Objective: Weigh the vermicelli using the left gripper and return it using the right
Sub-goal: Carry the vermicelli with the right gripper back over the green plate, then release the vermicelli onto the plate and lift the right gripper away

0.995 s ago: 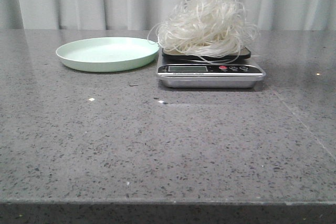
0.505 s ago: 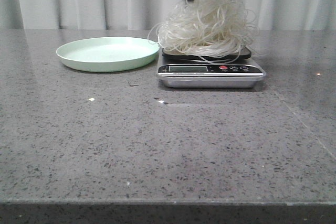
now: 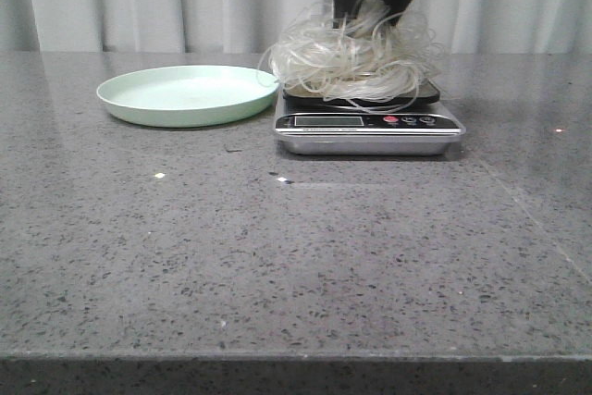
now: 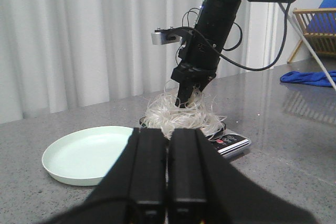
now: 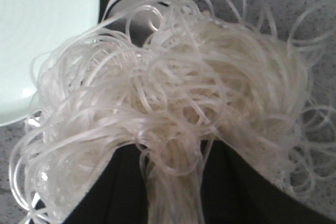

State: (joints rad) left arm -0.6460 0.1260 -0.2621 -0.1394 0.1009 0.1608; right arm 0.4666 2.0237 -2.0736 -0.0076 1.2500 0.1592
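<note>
My right gripper (image 3: 374, 8) is buried in the vermicelli (image 3: 350, 60), so its fingertips are hidden by the strands, and I cannot tell how much they hold. The front view's top edge cuts off my right arm. The scale (image 3: 368, 127) near the worktop's far edge has its platform mostly covered, and its display is too small to read. My left gripper (image 4: 168, 174) is cropped at the picture's edge.

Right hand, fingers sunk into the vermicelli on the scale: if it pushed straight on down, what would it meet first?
More vermicelli, which already sits between the fingers of the right hand. Directly below the nest lies the dark platform of the scale, probably the first hard contact; how deep the fingertips are is hidden.
</note>
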